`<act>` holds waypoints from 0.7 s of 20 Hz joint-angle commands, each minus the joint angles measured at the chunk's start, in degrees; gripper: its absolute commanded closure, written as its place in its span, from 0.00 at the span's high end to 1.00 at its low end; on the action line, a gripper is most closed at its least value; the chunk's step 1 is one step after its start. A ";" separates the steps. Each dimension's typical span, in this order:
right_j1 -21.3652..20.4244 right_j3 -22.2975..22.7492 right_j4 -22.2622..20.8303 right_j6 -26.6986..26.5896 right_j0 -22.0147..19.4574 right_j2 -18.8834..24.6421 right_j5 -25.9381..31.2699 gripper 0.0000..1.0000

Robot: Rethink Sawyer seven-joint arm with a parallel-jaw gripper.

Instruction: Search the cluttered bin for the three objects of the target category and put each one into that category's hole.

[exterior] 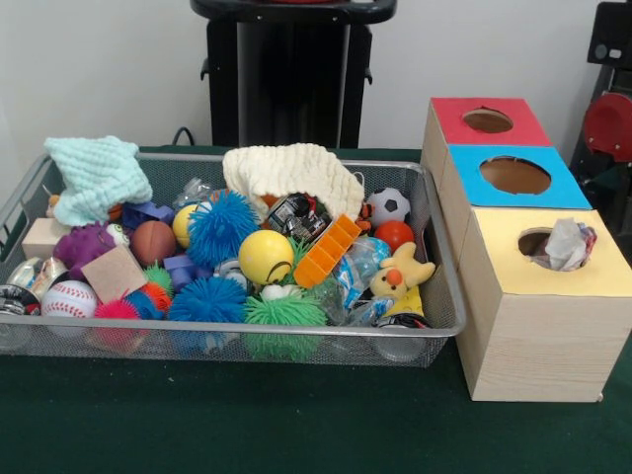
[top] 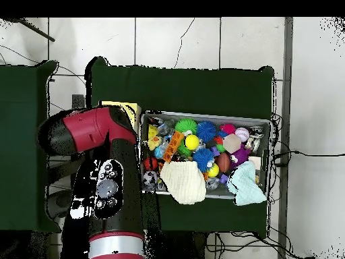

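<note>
Bin (exterior: 439,252) on the green tabletop (exterior: 247,425), packed with spiky balls, a yellow ball (exterior: 265,256), an orange block (exterior: 327,251), and mint (exterior: 97,173) and cream (exterior: 292,168) cloths draped over the back rim. A crumpled white bag (exterior: 567,244) sits in the hole (exterior: 538,242) of the yellow-topped box, bulging above the rim, not dropped through. A clear, crinkly bit (exterior: 357,265) by the plush duck (exterior: 400,276) may be another bag; can't confirm.

In the overhead view the red arm (top: 101,138) hangs over the boxes. Fingers hidden in both views, so cannot tell if spread or closed.

Risks: the perched bag may block the hole or spill out. Remaining bags lie buried; digging could snag cloths or flip balls over the low rim.
</note>
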 commanded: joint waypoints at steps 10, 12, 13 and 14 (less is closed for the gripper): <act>2.42 3.75 -1.99 1.83 -4.55 5.87 -0.21 0.00; 2.65 3.57 -2.15 2.13 -4.37 5.69 -0.33 0.00; 2.79 3.47 -2.24 2.31 -4.26 5.57 -0.41 0.00; 2.79 3.65 -2.32 2.74 -4.07 5.32 -0.58 0.00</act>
